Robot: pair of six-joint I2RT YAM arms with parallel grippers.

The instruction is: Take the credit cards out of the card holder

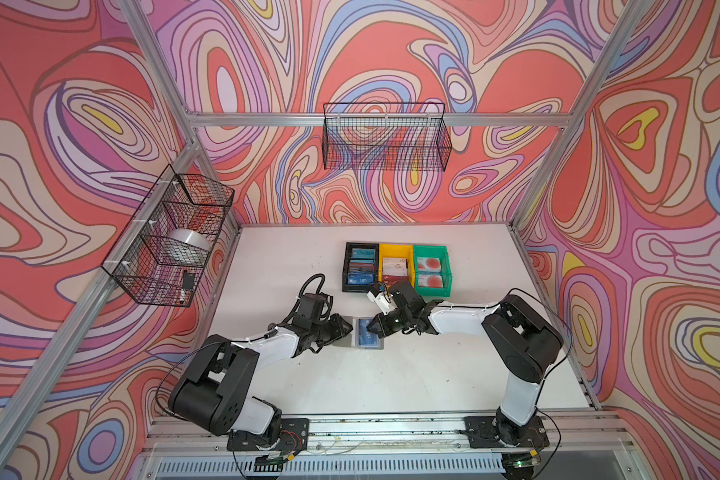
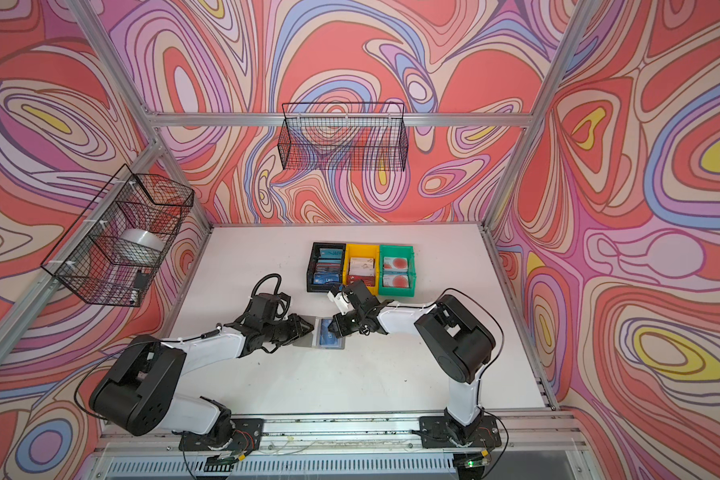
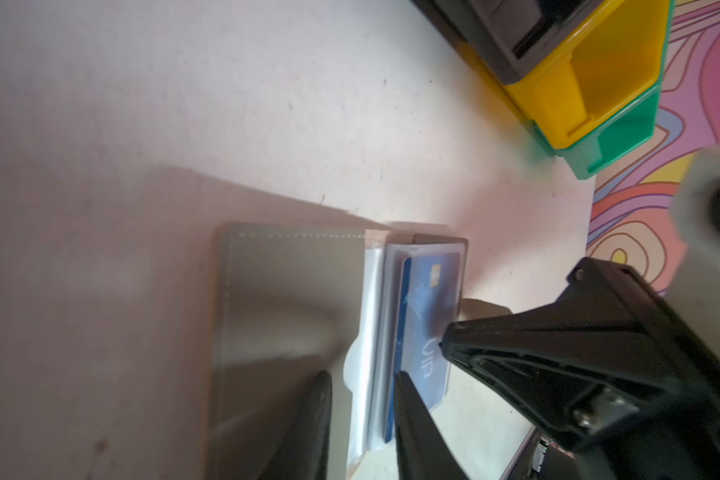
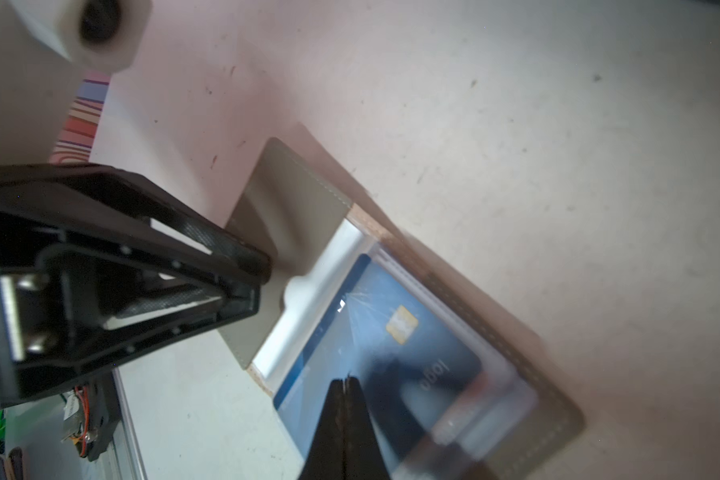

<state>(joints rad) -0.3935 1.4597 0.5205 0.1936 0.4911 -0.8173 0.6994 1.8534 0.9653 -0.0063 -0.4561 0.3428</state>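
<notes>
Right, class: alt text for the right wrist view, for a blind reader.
The right gripper, jaws shut, rests its tip on a blue card in the open grey card holder; the left gripper, jaws parted, reaches the other flap.

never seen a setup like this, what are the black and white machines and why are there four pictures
These are two white-and-black robot arms, a left arm and a right arm, fixed at the front of a white table. Two pictures look down on the scene from above, like a pair of eyes. The other two come from a camera on each wrist, showing the pincers close up. In the middle lies a flat grey book-style card holder, opened, with a blue plastic "VIP" card in its clear plastic sleeves. The left gripper has its jaws apart astride the sleeves' edge. The right gripper is shut, its tip resting on the card. Behind stand a black plastic bin, a yellow bin and a green bin holding more cards.
</notes>
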